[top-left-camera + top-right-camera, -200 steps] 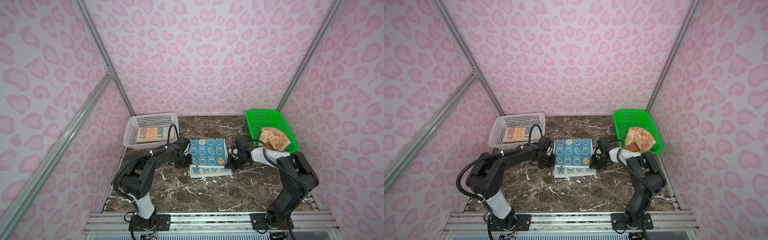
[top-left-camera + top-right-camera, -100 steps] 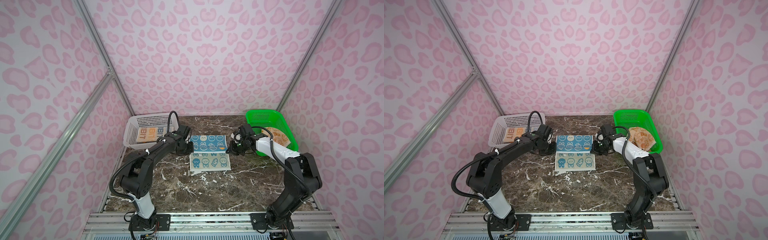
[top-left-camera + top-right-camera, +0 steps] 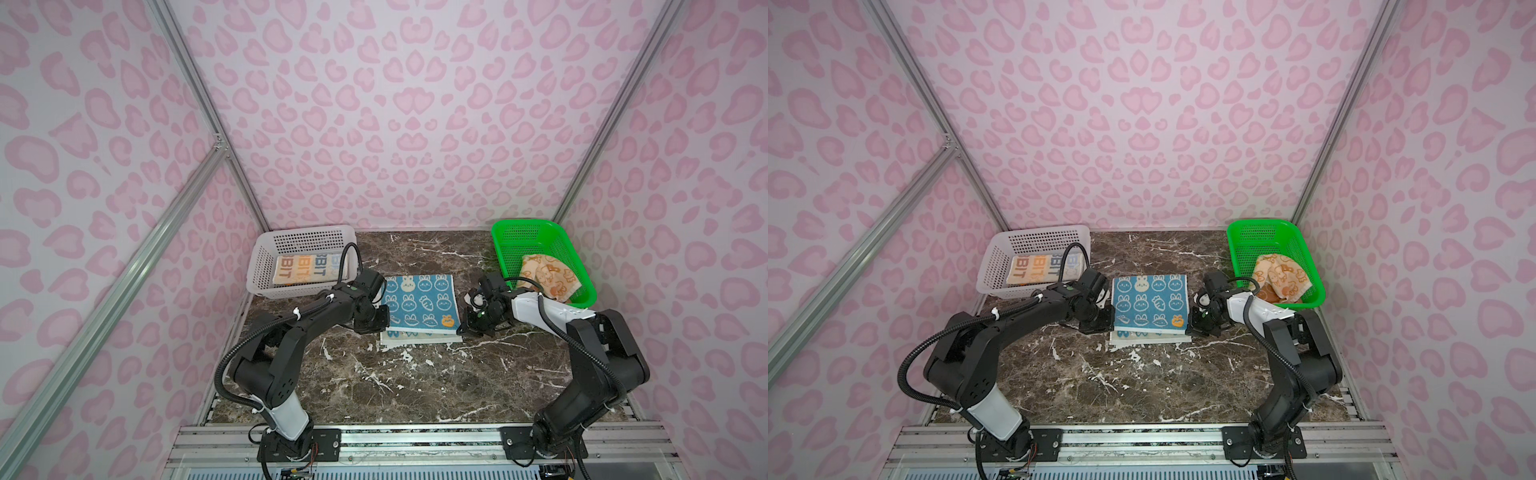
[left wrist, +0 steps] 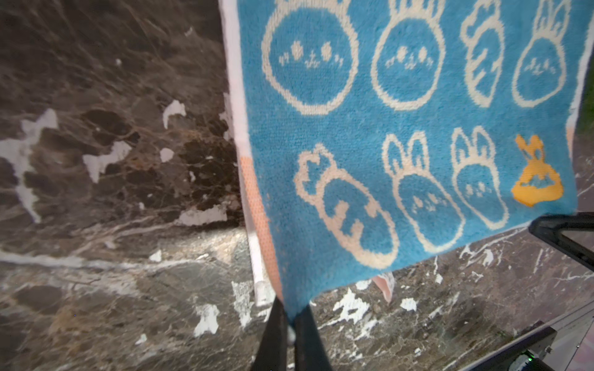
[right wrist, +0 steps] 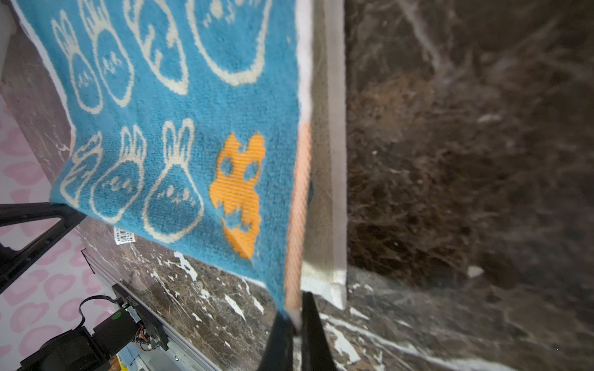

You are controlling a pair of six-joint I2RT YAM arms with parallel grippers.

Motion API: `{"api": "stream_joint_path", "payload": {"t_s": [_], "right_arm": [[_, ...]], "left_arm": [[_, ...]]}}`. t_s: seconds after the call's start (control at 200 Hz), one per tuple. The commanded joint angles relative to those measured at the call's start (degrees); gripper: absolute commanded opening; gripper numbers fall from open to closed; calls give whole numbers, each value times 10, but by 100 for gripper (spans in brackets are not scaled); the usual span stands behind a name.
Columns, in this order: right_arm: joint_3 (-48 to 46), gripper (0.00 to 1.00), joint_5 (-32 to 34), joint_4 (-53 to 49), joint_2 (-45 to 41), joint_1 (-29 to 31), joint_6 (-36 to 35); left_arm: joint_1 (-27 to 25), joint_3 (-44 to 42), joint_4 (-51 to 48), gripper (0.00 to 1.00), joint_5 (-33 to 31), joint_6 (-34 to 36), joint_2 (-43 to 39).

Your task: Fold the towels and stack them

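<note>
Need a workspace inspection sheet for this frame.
surface: marble table, dark, veined.
job's things: teal towel doubled over mid-table; cream towel folded in white basket; orange towel crumpled in green basket.
clutter: nothing seen.
grippers: left gripper and right gripper each shut on a near corner of the teal towel.
cables: black hoses along both arms, off the towels.
surroundings: pink patterned walls, aluminium frame.
</note>
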Motion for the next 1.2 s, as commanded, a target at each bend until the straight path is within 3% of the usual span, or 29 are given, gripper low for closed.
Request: {"api": "stream_joint_path", "payload": {"t_s": [0.0,0.4,0.9,1.195], "right_arm": [[2,0,8,9,11,-1,-5],[26,0,15,-27,-4,-6,-22],[-25,0,22,15,12,-5,-8],[-5,0,5,25,19,3,11]], "left_arm": [[0,3,6,3,-17,-9,15],[-1,30,-28,3,-4,2,11],[-25,-25,-1,3,26,-16,21],[2,43,-33,3,4,22,69]]}}
